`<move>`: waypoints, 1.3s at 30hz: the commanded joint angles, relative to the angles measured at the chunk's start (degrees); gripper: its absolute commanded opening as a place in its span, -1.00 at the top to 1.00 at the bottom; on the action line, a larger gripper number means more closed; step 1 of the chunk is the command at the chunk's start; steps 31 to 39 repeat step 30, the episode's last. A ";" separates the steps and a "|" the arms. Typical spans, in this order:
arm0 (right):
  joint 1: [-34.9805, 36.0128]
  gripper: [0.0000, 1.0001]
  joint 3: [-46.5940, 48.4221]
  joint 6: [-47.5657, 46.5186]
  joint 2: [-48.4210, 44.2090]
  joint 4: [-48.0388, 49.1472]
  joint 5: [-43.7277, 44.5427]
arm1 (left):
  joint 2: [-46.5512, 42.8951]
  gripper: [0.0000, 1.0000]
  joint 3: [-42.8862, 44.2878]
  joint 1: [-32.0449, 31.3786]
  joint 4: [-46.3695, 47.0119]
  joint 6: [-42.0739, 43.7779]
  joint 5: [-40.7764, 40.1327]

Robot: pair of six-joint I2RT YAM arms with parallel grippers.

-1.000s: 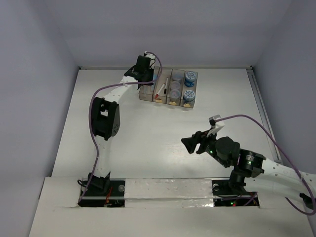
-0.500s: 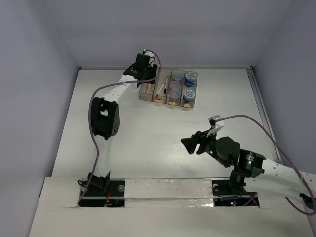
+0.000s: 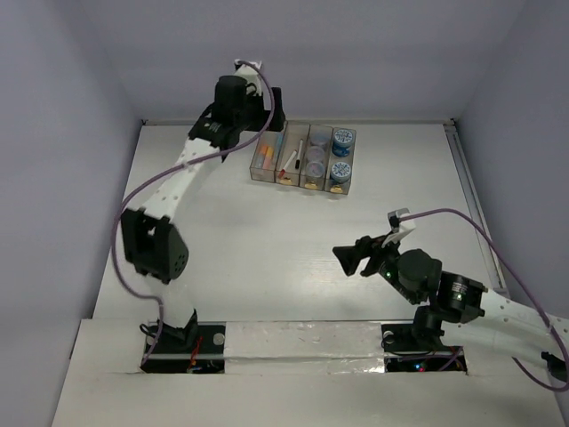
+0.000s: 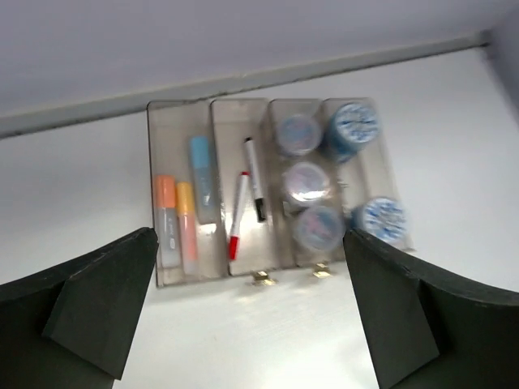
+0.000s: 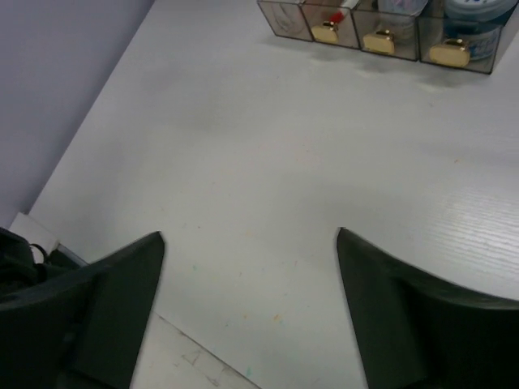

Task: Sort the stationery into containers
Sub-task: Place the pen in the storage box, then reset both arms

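From above, the containers (image 3: 303, 161), four narrow translucent grey-brown bins joined in a row, sit on the pale wood-grain table (image 3: 267, 249) near its far edge, about midway along it. The left gripper (image 3: 270, 110) hovers over the row's left end at that far edge with its jaws spread wide and nothing between them. The right gripper (image 3: 345, 258) hangs over the near right part of the table, well apart from the bins, parted and empty. The left wrist view looks down into the row. The leftmost bin holds two stubby orange markers (image 4: 176, 220) side by side and a pale blue marker (image 4: 201, 174). The next holds two thin white pens lying lengthwise, one red-tipped (image 4: 237, 217) and one black-tipped (image 4: 255, 180). The third holds three round clear jars (image 4: 306, 181) in a line, and the last holds two round blue-patterned jars (image 4: 353, 122). Small shiny yellow tabs (image 4: 261, 278) mark the near ends, though the picture is slightly soft. The right wrist view shows only matte bare tabletop between its dark fingers (image 5: 105, 300), with the ends of the bins and their tabs at the top edge. No loose item shows on the table in any view, so the sorting looks finished, each kind in its own bin, with perhaps only the arms left to draw back.
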 commanded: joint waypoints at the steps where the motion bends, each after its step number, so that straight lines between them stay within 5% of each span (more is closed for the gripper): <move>1: -0.19 -0.99 4.48 -1.94 -1.86 -2.74 4.92 | -17.37 -0.98 -7.19 -1.62 6.64 -3.31 5.13; 10: -0.19 -1.00 10.73 -6.77 -8.19 -6.18 8.35 | -48.86 -0.98 -28.63 -1.62 12.46 -4.98 -0.03; 20: -0.19 -1.00 7.48 -9.68 -24.87 -3.28 9.23 | -76.63 -0.98 -43.06 -1.62 1.48 -1.46 -12.35; 28: -0.19 -1.00 7.47 -10.21 -23.15 -2.05 11.52 | -82.46 -0.98 -50.54 -1.62 2.35 -3.48 -9.55; 39: -0.19 -1.00 8.44 -10.30 -20.35 -1.52 11.52 | -80.80 -0.98 -48.80 -1.62 2.44 -3.14 -8.93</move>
